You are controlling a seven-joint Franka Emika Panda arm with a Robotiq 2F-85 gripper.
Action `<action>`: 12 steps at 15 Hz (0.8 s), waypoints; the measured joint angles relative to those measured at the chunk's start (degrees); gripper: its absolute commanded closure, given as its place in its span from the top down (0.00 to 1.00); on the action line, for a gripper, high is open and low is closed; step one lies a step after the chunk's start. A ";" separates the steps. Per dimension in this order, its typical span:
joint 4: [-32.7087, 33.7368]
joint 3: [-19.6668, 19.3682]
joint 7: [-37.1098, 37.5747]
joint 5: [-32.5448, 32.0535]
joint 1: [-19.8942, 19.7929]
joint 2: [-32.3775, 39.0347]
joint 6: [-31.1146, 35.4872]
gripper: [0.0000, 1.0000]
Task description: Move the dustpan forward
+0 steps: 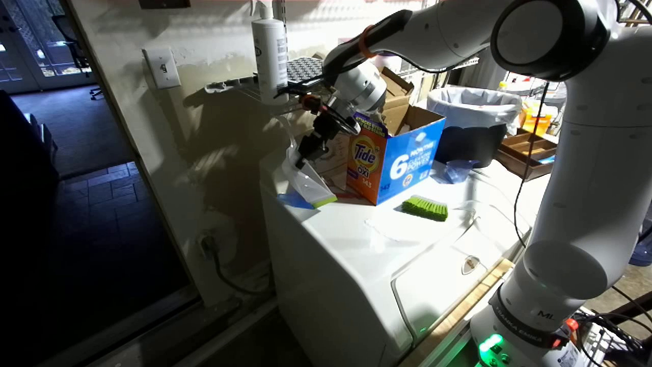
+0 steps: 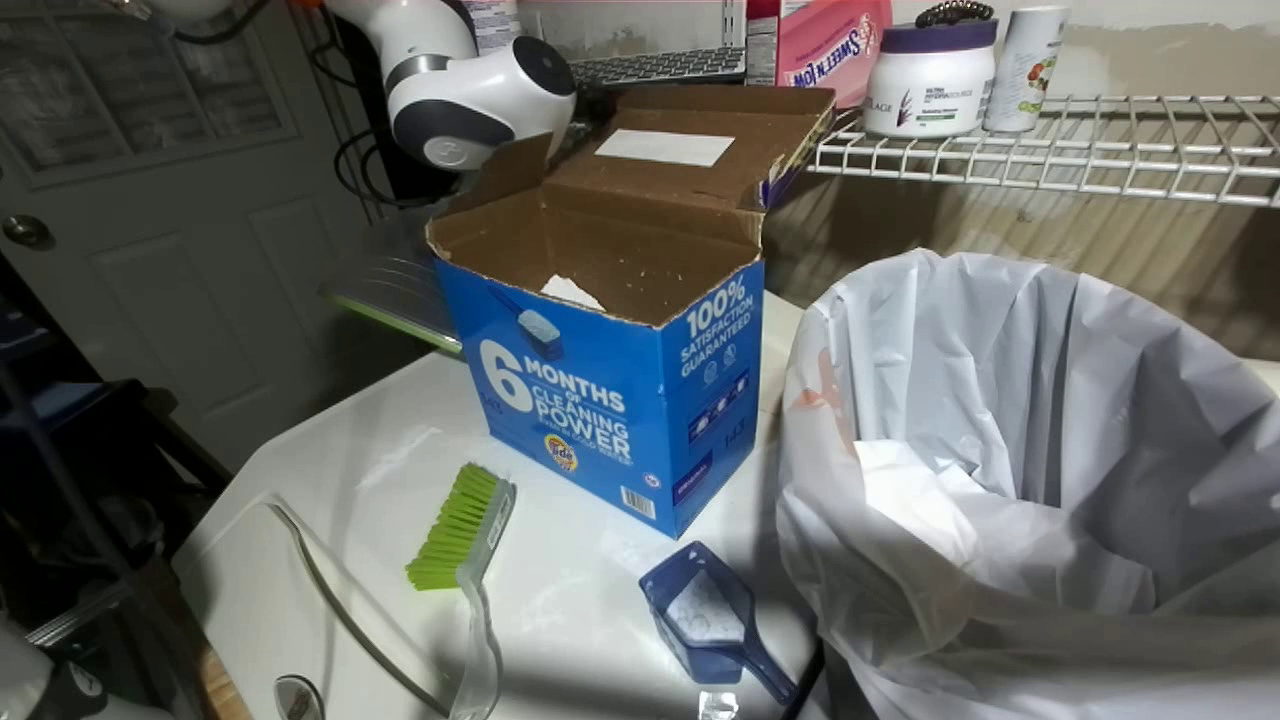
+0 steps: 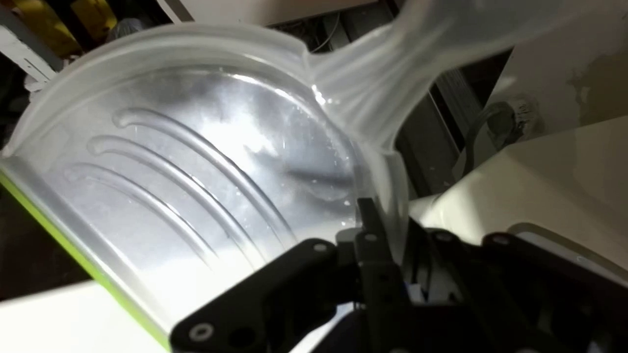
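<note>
In the wrist view the gripper [image 3: 391, 215], below and right of centre, has its fingers pinched on the wall of the dustpan [image 3: 221, 166], which fills the left half. In an exterior view the dustpan tilts left of centre, near the left edge of the white top [image 1: 346, 227]. Below the box [image 1: 395, 158], the top stretches rightward to the brush [image 1: 425, 208].
</note>
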 measured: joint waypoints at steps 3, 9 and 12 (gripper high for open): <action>0.02 0.00 0.00 0.00 0.00 0.09 0.08 0.51; 0.02 0.00 0.00 0.00 0.02 0.11 0.13 0.92; 0.02 0.00 0.00 0.00 0.06 0.11 0.45 1.00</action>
